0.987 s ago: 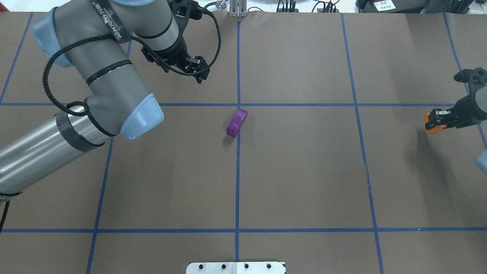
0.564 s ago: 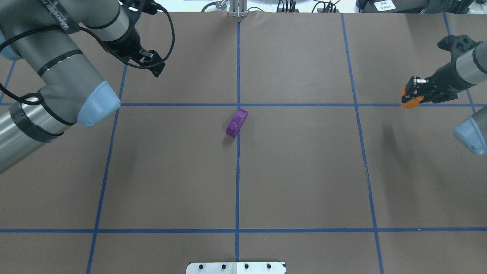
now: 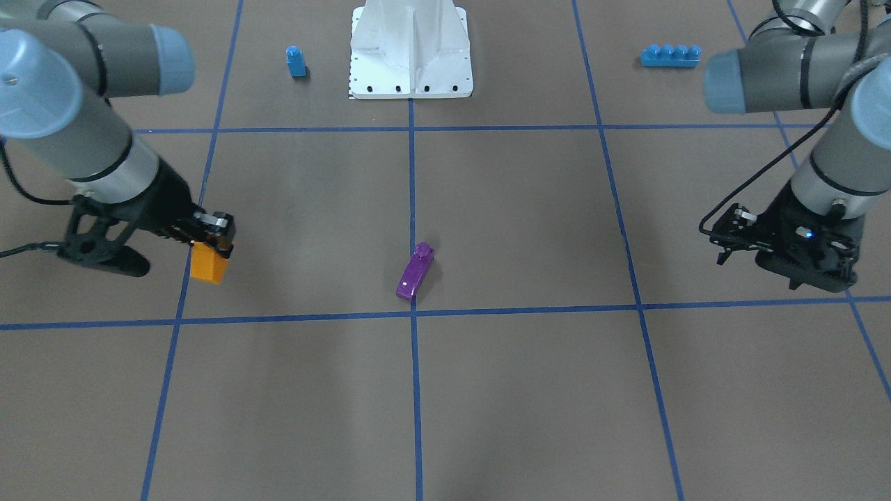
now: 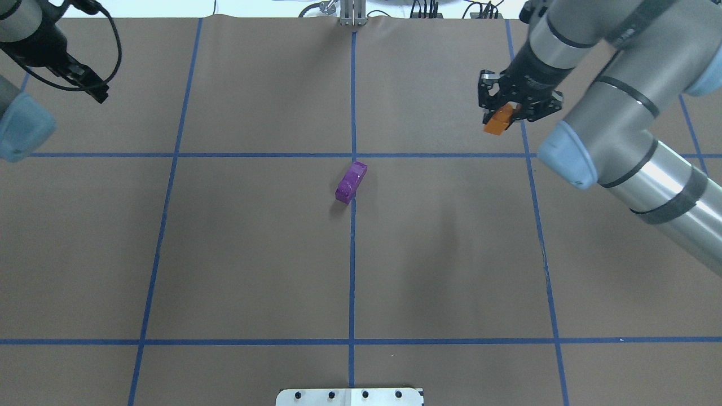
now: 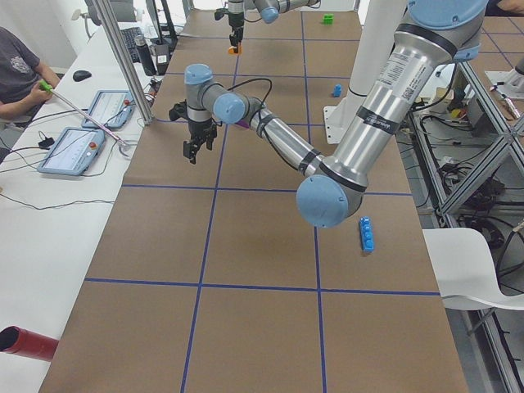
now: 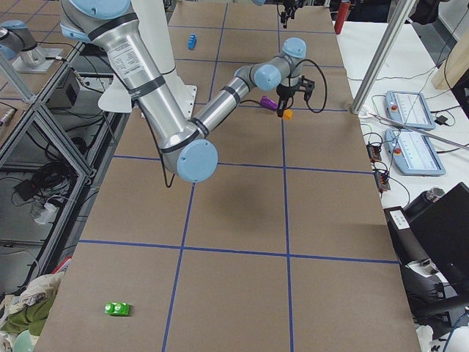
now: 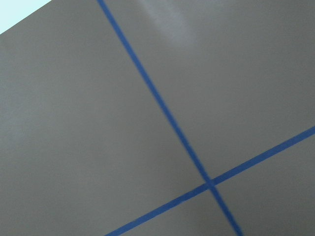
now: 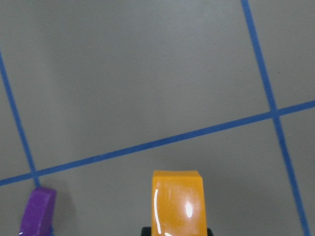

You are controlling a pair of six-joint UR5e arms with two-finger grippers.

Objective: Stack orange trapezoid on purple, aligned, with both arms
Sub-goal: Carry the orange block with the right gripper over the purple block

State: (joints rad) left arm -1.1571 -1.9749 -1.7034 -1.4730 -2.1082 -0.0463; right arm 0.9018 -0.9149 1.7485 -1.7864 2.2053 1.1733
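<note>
The purple brick (image 4: 351,181) lies on the brown table near the centre line; it also shows in the front view (image 3: 415,271) and at the lower left of the right wrist view (image 8: 38,211). My right gripper (image 4: 509,110) is shut on the orange trapezoid (image 4: 498,122) and holds it above the table, to the right of and beyond the purple brick. The orange trapezoid also shows in the front view (image 3: 209,264) and the right wrist view (image 8: 177,201). My left gripper (image 4: 96,90) hangs open and empty at the far left (image 3: 722,247).
A small blue single-stud brick (image 3: 296,61) and a long blue four-stud brick (image 3: 670,55) lie beside the white base pedestal (image 3: 411,49). A green brick (image 6: 116,309) lies at the table's right end. Blue tape lines grid the table.
My right arm has swung in from the right edge toward the far middle, carrying the orange trapezoid. My left arm has pulled away to the far left corner. The purple brick has not moved.
</note>
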